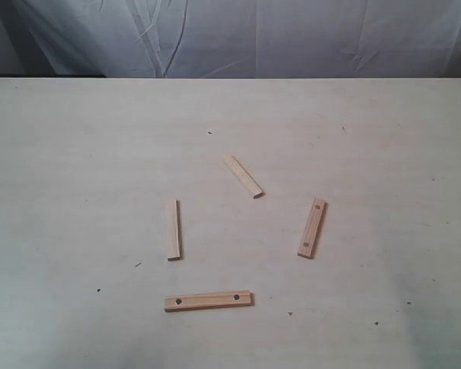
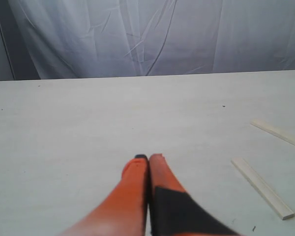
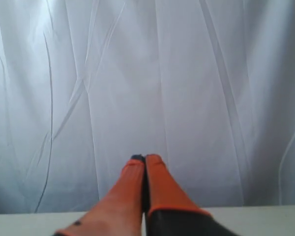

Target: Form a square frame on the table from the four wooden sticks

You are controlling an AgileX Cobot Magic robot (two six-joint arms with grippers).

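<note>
Four light-wood sticks lie apart on the pale table, forming no frame. A plain stick lies slanted at the back. Another plain stick lies lengthwise on the left. A holed stick lies on the right, and a second holed stick lies crosswise at the front. Neither arm shows in the exterior view. My left gripper is shut and empty above the table, with two plain sticks off to its side. My right gripper is shut and empty, pointing at the cloth.
A wrinkled white cloth backdrop hangs behind the table's far edge. A few tiny dark specks dot the tabletop.
</note>
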